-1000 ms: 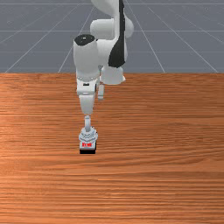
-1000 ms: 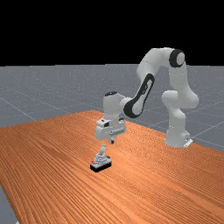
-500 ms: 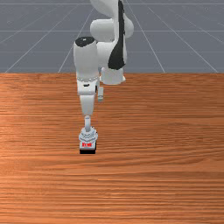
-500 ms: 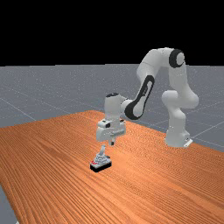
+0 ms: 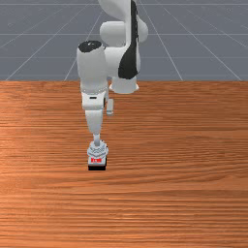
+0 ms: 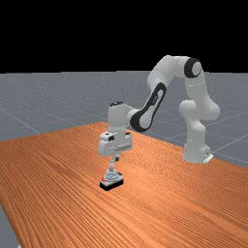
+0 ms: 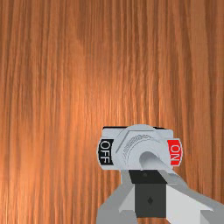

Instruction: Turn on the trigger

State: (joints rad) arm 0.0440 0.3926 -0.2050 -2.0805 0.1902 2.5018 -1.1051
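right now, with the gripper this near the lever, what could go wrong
My gripper is close above the lever, so coming down slightly off might bump it or slip past. The OFF label and ON label sit at opposite ends, so a wrong-way push would likely fail. The small base might slide on the table.

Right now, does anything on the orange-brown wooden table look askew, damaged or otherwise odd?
Nothing stands out: the grey lever switch sits flat on the orange-brown wooden table, and its red ON label and black OFF label look undamaged.
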